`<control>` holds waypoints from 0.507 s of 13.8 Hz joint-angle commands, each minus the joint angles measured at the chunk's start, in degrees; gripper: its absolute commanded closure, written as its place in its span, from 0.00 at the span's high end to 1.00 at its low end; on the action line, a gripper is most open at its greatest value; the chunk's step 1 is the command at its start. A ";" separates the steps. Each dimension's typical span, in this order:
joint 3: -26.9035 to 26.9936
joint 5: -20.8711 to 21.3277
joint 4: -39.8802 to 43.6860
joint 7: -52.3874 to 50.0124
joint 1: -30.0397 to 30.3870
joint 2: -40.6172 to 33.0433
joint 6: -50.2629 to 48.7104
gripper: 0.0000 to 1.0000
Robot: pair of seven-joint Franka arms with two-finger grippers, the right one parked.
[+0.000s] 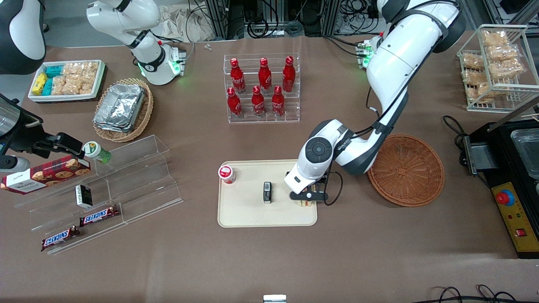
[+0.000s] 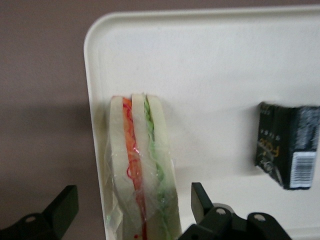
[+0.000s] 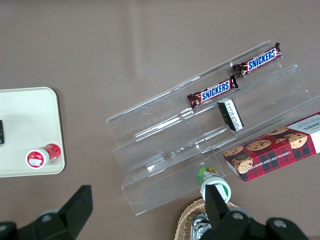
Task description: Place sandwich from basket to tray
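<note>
**Gripper open over tray edge, sandwich down**

Gripper [image 1: 308, 201] is low over the tray [image 1: 244, 214], at the edge nearest the basket [image 1: 406, 169]. In the wrist view the fingers [image 2: 199, 199] are spread wide, clear gaps on both sides of the sandwich [image 2: 142, 170], so it's released, not gripped. Sandwich stands on a narrow edge on the tray, right against the rim, bread slices upright, clear wrap on. Basket looks empty, so my read is the place is basically done and only the retreat is left.

Risks:
- Sandwich is balanced on edge. Any sideways drift on lift-off and a finger clips it and tips it.
- It's hard against the rim, so a tip that way puts it over the rim and onto the table.
- Wrap could cling to a pad and drag it along; can't confirm from here.

View differences:
- Front view: sandwich almost fully hidden under the wrist, just a sliver showing; finger gap unreadable there. It does show the empty basket and the red-capped cup [image 1: 226, 174] on the tray.
- Wrist view: shows the gap, the rim contact and the small black packet [image 2: 287, 145] well apart from the sandwich.
</note>
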 commanded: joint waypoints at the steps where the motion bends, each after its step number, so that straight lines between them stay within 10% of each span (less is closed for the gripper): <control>1: -0.11 0.60 1.69 -1.71 0.13 -4.29 -6.04 1.00; 7: -0.20 -8.89 1.07 3.97 6.35 -18.44 -22.74 1.00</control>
